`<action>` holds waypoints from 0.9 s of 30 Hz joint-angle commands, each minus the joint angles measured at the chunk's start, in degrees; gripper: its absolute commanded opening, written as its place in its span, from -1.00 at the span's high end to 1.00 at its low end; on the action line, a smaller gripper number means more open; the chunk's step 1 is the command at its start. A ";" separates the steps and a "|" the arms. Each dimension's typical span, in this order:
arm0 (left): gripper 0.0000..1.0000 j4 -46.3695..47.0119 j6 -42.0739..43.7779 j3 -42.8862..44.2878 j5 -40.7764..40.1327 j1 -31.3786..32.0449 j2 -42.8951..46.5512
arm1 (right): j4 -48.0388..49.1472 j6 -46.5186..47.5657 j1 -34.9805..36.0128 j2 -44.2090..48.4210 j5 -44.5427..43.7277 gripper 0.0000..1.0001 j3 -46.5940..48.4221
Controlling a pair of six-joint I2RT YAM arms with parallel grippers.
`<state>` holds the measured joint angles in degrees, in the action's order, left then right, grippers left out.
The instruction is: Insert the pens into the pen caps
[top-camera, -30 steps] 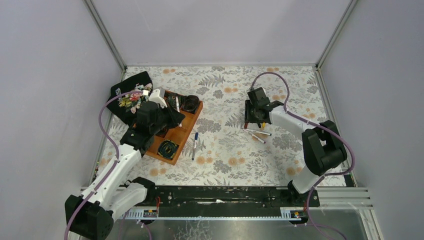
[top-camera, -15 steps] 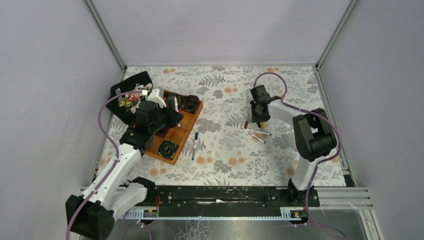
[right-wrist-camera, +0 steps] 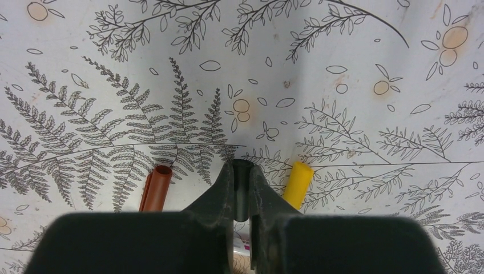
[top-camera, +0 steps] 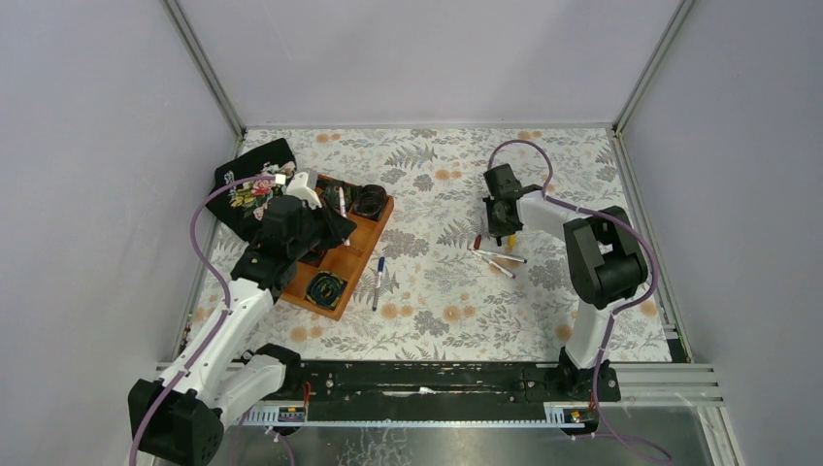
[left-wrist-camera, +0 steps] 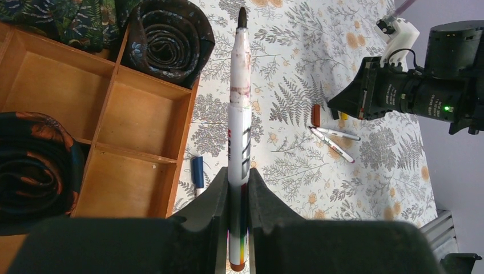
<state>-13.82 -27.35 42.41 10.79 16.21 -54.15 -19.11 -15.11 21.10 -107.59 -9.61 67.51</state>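
One pen [left-wrist-camera: 239,114] is clamped in left tool [left-wrist-camera: 238,178]; black cap [right-wrist-camera: 242,194], gripped by right tool [right-wrist-camera: 241,169], lies well right of its axis.

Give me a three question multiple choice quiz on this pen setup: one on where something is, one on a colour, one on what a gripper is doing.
1. Where is the red cap?
A on a rolled tie
B on the table by the right gripper
C pushed onto a pen

2. What colour is the cap on the pen lying beside the wooden tray?
A yellow
B green
C blue

3. The left gripper is:
A shut on a pen
B open and empty
C shut on a rolled tie

Answers:
1. B: it lies on the table left of the right gripper's fingers, with the yellow cap to their right.
2. C: its capped end is blue.
3. A: its fingers clamp the black-tipped pen.
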 commanded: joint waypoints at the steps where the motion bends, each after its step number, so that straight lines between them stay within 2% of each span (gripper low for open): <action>1: 1.00 3.83 0.07 -1.11 4.86 -0.56 0.16 | -2.04 0.43 0.05 -0.29 -0.07 0.90 0.87; 2: 1.00 5.13 -0.35 -1.67 6.41 -0.51 0.41 | -2.18 0.17 0.06 0.57 0.41 0.99 0.97; 7: 1.00 13.51 -1.21 -3.25 19.23 -0.23 0.81 | -2.45 -2.24 0.04 8.71 7.19 1.00 0.61; 12: 1.00 25.49 -3.63 -4.59 32.81 -0.19 2.19 | 4.08 -9.04 0.10 22.17 23.92 1.00 -2.50; 15: 1.00 30.56 -5.29 -6.17 36.55 -0.14 3.90 | 12.73 -16.55 0.40 28.29 32.00 1.00 -5.33; 19: 1.00 31.01 -5.11 -6.69 38.67 -0.12 4.59 | 28.63 -29.21 2.19 33.44 37.77 1.00 -9.20; 22: 1.00 31.10 -4.95 -6.47 39.79 0.16 4.32 | 41.63 -35.60 7.01 34.52 37.08 1.00 -10.60; 27: 1.00 30.89 -4.70 -6.70 39.54 0.49 4.80 | 55.00 -40.60 12.75 33.07 33.72 1.00 -10.62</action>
<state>13.13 -31.70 36.49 48.10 16.34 -50.02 17.67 -47.81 30.50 -73.93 23.73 56.77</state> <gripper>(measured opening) 0.092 0.037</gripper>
